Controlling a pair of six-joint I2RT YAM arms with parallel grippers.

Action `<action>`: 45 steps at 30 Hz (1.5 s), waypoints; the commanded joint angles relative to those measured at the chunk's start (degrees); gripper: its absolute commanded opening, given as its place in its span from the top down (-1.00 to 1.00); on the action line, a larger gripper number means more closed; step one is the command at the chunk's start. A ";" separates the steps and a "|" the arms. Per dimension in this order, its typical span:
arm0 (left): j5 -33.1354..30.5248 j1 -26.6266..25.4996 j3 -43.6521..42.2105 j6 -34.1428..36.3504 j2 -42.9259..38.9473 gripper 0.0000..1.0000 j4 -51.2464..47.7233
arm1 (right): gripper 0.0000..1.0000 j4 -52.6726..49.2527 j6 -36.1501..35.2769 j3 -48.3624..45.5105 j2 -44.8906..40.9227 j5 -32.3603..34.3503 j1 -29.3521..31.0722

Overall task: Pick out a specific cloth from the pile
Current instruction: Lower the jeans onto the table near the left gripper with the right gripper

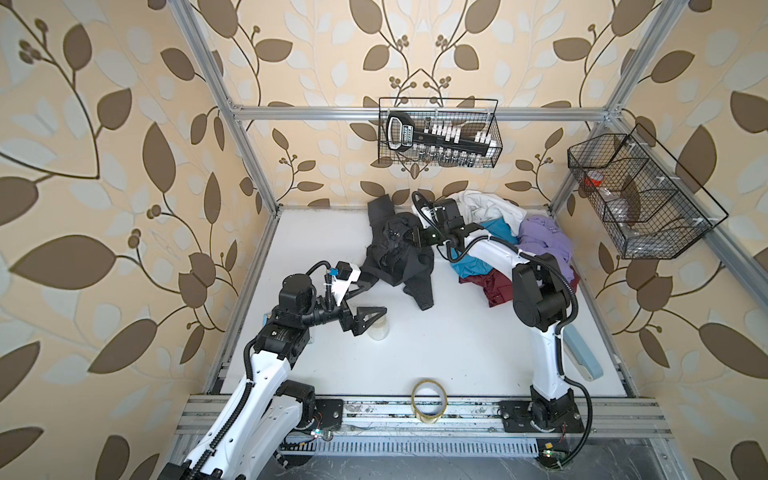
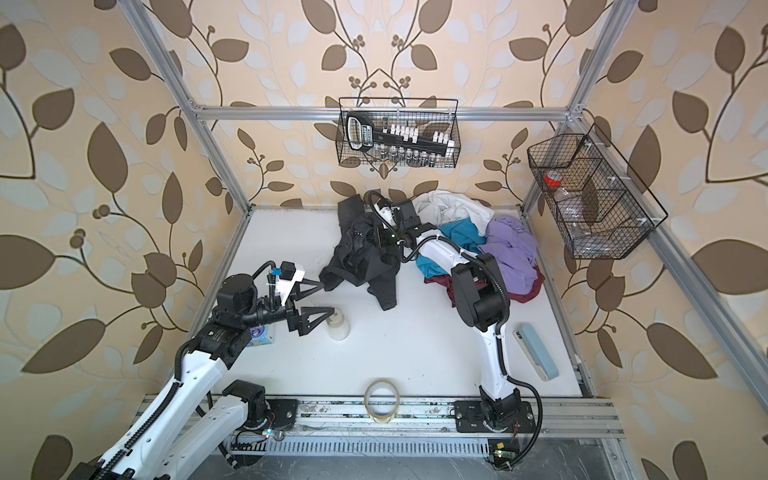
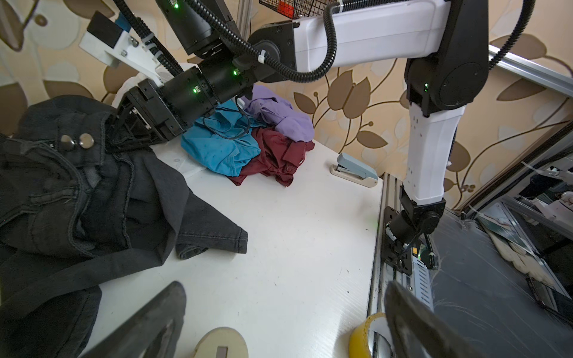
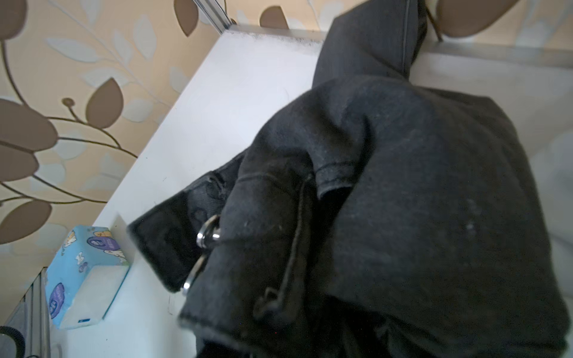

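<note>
The cloth (image 1: 395, 262) (image 2: 361, 262), a charcoal-black pair of denim trousers, lies bunched on the white table to the left of the pile (image 1: 536, 245) (image 2: 507, 245) of white, teal, lilac and maroon garments. My right gripper (image 1: 405, 239) (image 2: 372, 239) (image 3: 113, 136) reaches across into the buttoned waistband, and its fingertips are buried in denim. The right wrist view is filled by the cloth (image 4: 403, 201), which hides the jaws. My left gripper (image 1: 374, 297) (image 2: 328, 297) (image 3: 285, 310) stands open and empty near a trouser leg (image 3: 77, 201).
A small white bottle (image 1: 380, 330) (image 3: 221, 342) stands just below the left gripper. A tape roll (image 1: 429, 399) sits at the front edge, a stapler (image 1: 582, 353) front right, a tissue pack (image 2: 262, 334) at the left. Wire baskets (image 1: 438, 133) (image 1: 640, 195) hang on the frame.
</note>
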 commanded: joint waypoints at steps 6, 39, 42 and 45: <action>0.38 -0.57 0.34 0.92 0.15 -0.98 1.11 | -0.04 -5.79 -1.30 -1.55 7.18 -0.45 1.37; -0.49 -0.63 0.69 1.61 1.30 -0.98 0.49 | 0.03 -0.84 5.85 32.42 34.49 -23.04 12.00; -0.39 -0.58 0.61 1.61 1.12 -0.98 0.49 | 0.03 -1.34 3.96 31.05 33.43 -23.78 12.06; -0.30 -0.58 0.52 1.59 0.86 -0.98 0.58 | 0.02 -2.76 2.62 30.57 33.06 -24.06 12.16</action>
